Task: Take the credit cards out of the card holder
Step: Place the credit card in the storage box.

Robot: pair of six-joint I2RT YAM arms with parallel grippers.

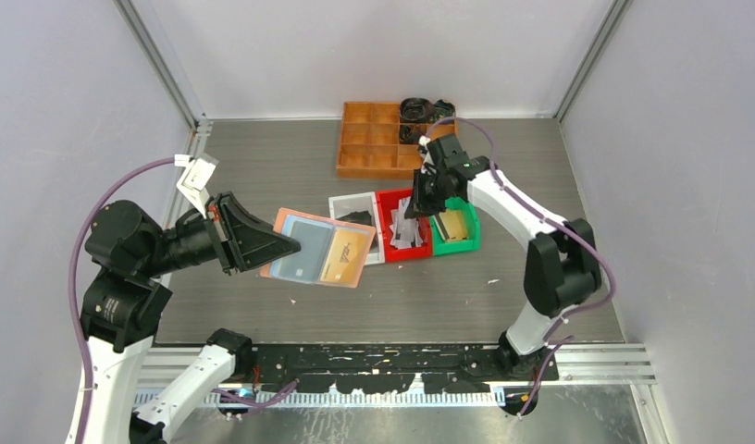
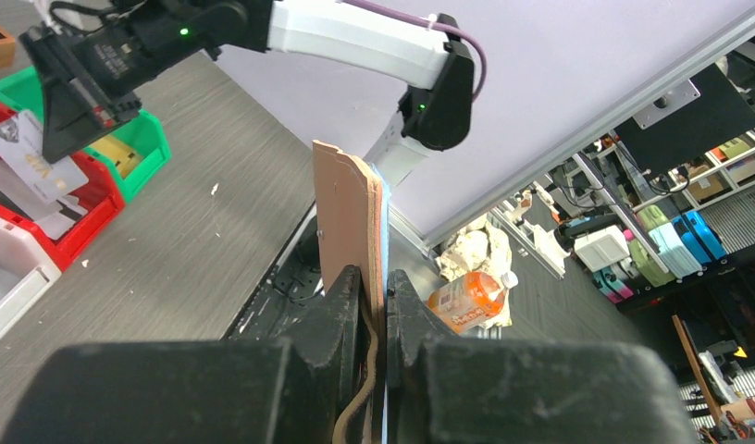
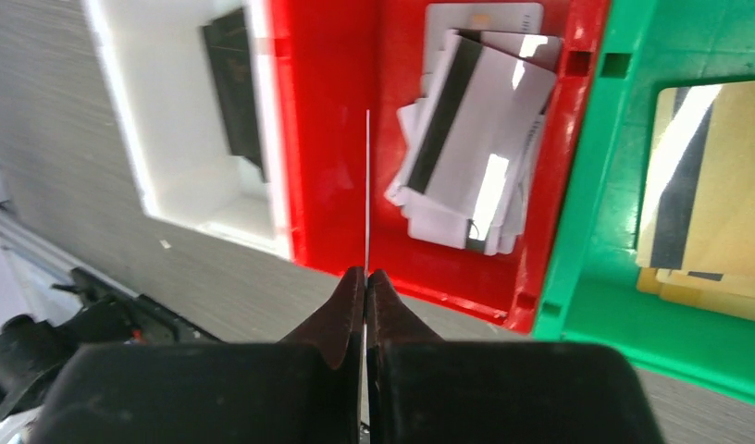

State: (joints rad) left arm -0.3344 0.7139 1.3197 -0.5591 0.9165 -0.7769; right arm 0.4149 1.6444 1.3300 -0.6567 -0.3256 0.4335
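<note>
Top external view: shows the left gripper [image 1: 293, 245] clamped on the left edge of the card holder [image 1: 320, 277], which is held open with its inside facing up, just left of the white bin [image 1: 351, 197]. Shows a grey-blue card [image 1: 300, 257] in the left pocket and a gold card [image 1: 346, 257] in the right one. Places the right gripper [image 1: 416, 205] with jaws together above the red bin [image 1: 403, 256], between the white bin and the green bin [image 1: 457, 248], with the orange tray [image 1: 365, 153] farther back.

Left wrist view: finds both fingers pressed onto the card holder [image 2: 348, 213], seen edge-on, salmon outside to the left and pale blue pocket layer to the right. Catches, beyond it, the right gripper [image 2: 57, 139] pinching a pale card [image 2: 31, 165] over the red bin [image 2: 87, 199].

Right wrist view: looks down past fingertips closed tight on the pale card [image 3: 366, 185], visible only as a thin white line over the red bin [image 3: 327, 139]. Takes in a loose pile of credit cards [image 3: 476, 157] with dark stripes in that bin, a dark card [image 3: 235, 83] in the white bin and gold-coloured cards [image 3: 716, 185] in the green one.
</note>
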